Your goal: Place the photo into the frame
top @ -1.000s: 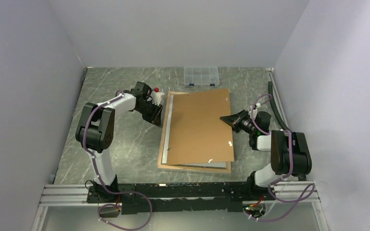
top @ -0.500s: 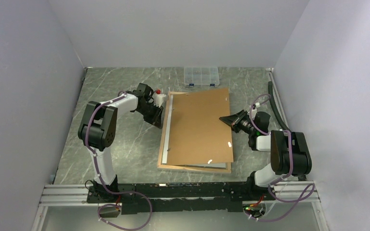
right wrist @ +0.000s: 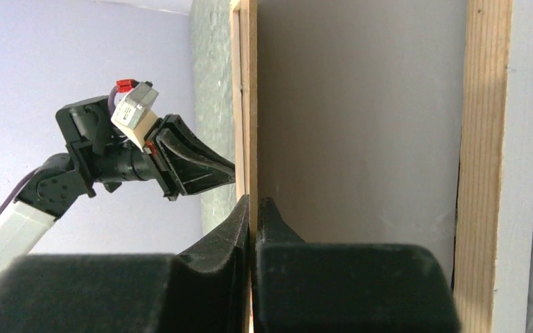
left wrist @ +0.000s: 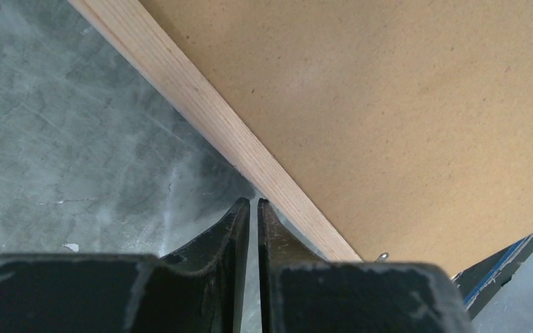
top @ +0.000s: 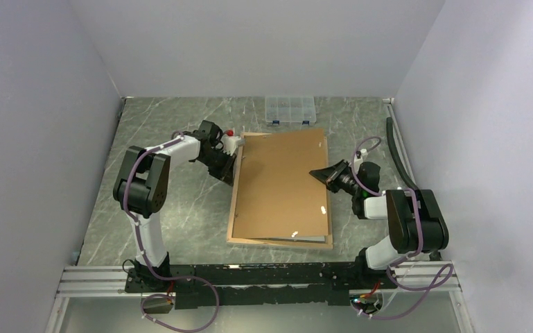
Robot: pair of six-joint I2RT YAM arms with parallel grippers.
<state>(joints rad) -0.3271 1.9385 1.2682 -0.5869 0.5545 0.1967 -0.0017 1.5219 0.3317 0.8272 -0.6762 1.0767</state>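
Close in, the left gripper (left wrist: 254, 201) is clenched to a slit and empty, tips at the wooden left rail of the frame (left wrist: 208, 114), which lies back-up on the table (left wrist: 55, 139). From above, the backing board (top: 281, 184) hides the frame's inside. Only the right wrist sees beneath, where the right gripper (right wrist: 253, 200) pinches the board's right edge over a pale sheet (right wrist: 360, 139); whether that is the photo is unclear. A compartment box (top: 290, 109) sits by the far wall (top: 249, 48).

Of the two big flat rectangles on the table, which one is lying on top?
The brown backing board: plain brown and skewed, it covers the frame, whose wood border shows at left.
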